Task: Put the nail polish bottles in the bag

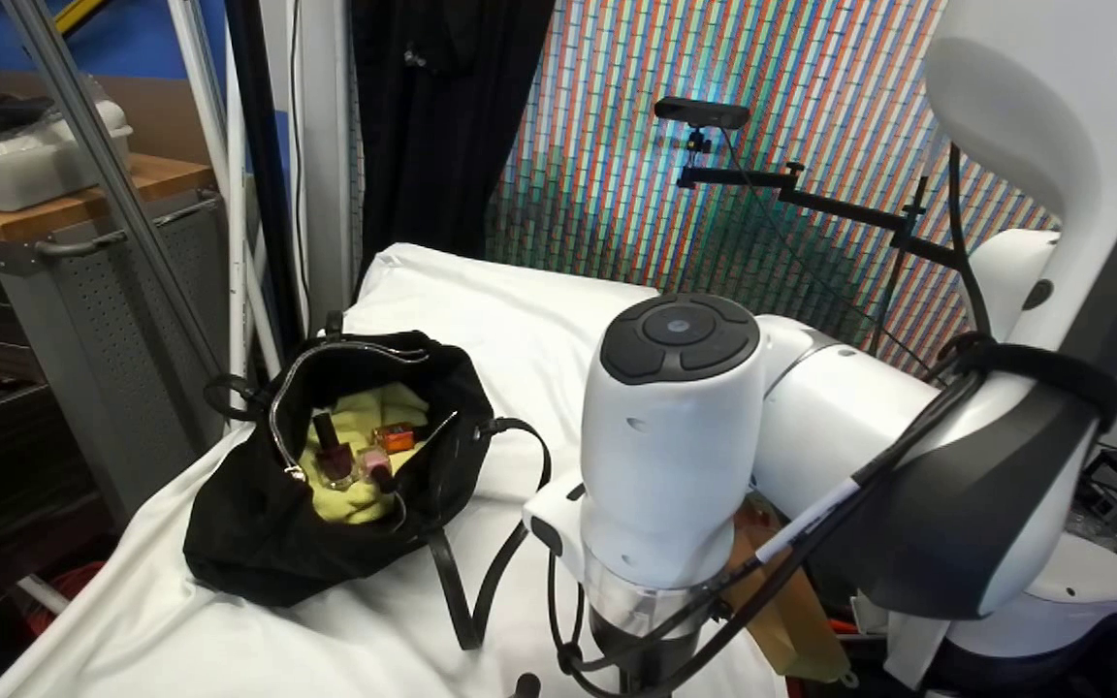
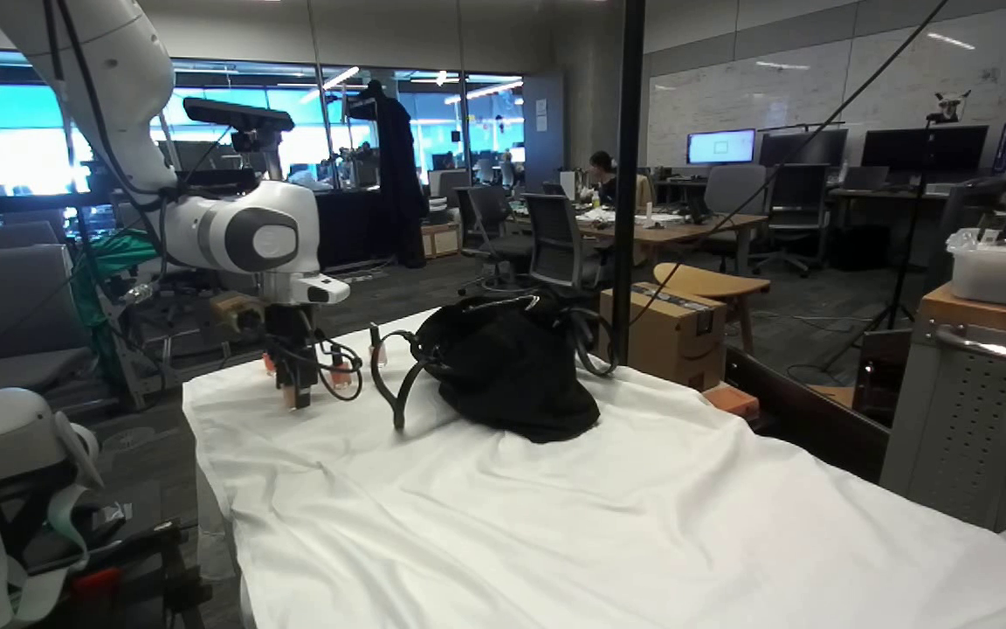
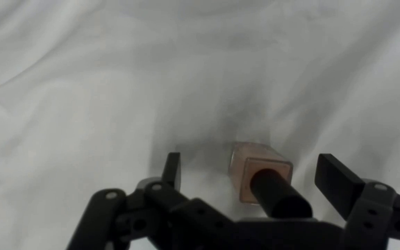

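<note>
I see the black fabric handbag [image 1: 263,543] gaping, its yellow-green interior [image 1: 357,409] bearing a dark-red bottle [image 1: 335,463], a pink bottle [image 1: 376,460] and an orange bottle [image 1: 395,438] on its side. I straddle, without touching, a square peach-coloured nail polish bottle [image 3: 259,175], upright and black-capped; more bottles [image 2: 342,376] stand nearby.

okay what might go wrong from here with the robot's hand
Closing might tip the square peach glass bottle: it stands off-centre between the fingers of the open hand. The hand's black cable seems near an orange glass bottle and might knock it. The thin black strap looping out from the black fabric handbag might snag the hand.
</note>
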Action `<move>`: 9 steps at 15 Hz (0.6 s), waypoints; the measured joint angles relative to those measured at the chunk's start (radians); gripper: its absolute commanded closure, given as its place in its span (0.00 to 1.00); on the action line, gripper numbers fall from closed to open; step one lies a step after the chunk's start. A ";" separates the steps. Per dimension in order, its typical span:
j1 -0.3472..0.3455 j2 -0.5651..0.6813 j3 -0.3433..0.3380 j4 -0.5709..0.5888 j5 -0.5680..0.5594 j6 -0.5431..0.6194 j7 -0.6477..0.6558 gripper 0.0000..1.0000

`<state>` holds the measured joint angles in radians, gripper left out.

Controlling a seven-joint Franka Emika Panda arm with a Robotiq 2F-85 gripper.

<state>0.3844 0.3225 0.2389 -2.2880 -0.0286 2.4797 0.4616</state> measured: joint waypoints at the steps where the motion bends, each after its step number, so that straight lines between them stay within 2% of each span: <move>1: 0.001 0.000 0.000 0.000 0.000 -0.001 0.000 0.00; 2: 0.003 0.000 0.000 0.000 0.000 -0.001 0.000 0.00; 3: 0.004 0.000 0.000 0.000 0.000 -0.002 0.000 0.06; 4: 0.005 -0.001 0.000 0.000 0.000 -0.002 0.000 0.16; 6: 0.008 -0.005 0.000 0.000 0.000 -0.002 0.000 0.27; 9: 0.010 -0.011 0.000 0.000 0.000 -0.002 0.000 0.51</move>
<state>0.3944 0.3115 0.2394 -2.2876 -0.0286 2.4773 0.4616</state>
